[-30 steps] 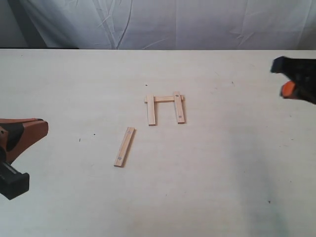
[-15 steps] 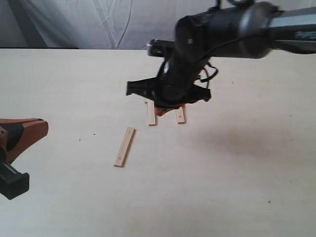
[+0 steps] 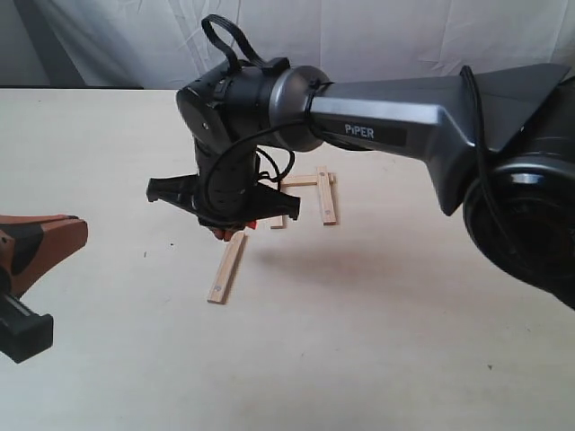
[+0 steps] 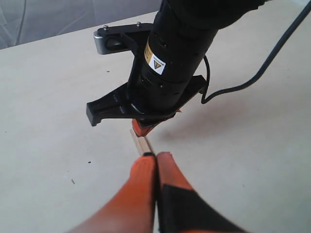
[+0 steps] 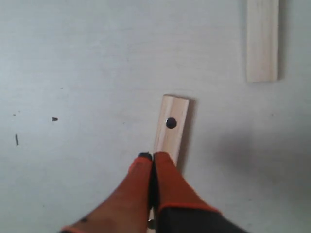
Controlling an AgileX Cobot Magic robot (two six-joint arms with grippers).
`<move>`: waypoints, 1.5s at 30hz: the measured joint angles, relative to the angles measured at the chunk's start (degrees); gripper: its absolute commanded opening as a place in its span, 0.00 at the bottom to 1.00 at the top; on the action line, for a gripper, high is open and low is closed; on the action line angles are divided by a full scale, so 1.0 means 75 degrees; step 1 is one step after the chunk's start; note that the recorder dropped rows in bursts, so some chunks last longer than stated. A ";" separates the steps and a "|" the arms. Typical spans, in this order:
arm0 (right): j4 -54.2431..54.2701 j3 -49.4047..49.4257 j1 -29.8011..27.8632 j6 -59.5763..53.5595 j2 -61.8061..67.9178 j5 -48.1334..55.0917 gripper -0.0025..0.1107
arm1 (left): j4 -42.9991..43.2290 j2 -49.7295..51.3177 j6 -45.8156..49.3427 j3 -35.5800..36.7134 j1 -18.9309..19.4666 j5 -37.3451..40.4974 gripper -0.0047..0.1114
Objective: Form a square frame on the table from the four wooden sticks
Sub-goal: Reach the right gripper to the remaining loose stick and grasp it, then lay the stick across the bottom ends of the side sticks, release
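One loose wooden stick [image 3: 225, 269] lies slanted on the table [image 3: 404, 341], left of the others. The other three form an open U: a cross stick [image 3: 302, 181], a right stick [image 3: 328, 201], and a left stick [image 3: 278, 222] mostly hidden behind the arm. My right gripper [image 3: 230, 233] has reached across and hangs over the loose stick's far end. Its jaws are shut together, nothing between them. In the right wrist view the gripper [image 5: 152, 156] sits over the dotted stick [image 5: 171, 127]. My left gripper [image 3: 79, 232] rests shut at the left edge, also shut in its own view [image 4: 156, 156].
The right arm's dark body [image 3: 269, 108] stretches from the right side over the table's middle and covers part of the U. White cloth [image 3: 359, 36] hangs behind the table's far edge. Another stick end [image 5: 262, 41] shows in the right wrist view.
The right arm swung in from the right edge, crossed over the U of sticks, and now hangs over the loose stick's far end. The left gripper and the sticks have stayed put.
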 measured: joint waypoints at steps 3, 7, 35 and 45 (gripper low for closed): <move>-0.0031 0.0000 0.0017 0.0199 0.0007 0.0002 0.30 | 0.0000 0.0000 0.0000 0.0000 0.0000 0.0000 0.04; -0.0063 0.0000 0.0017 0.0332 0.0096 0.0046 0.33 | 0.0000 0.0000 0.0000 0.0000 0.0000 0.0000 0.04; 0.0211 -0.0017 0.0294 0.0675 0.0629 0.0365 0.02 | 0.0000 0.0000 0.0000 0.0000 0.0000 0.0000 0.04; 0.0325 -0.0017 -0.1880 -0.5920 -0.0855 0.1085 0.02 | 0.0000 0.0000 0.0000 0.0000 0.0000 -0.0014 0.04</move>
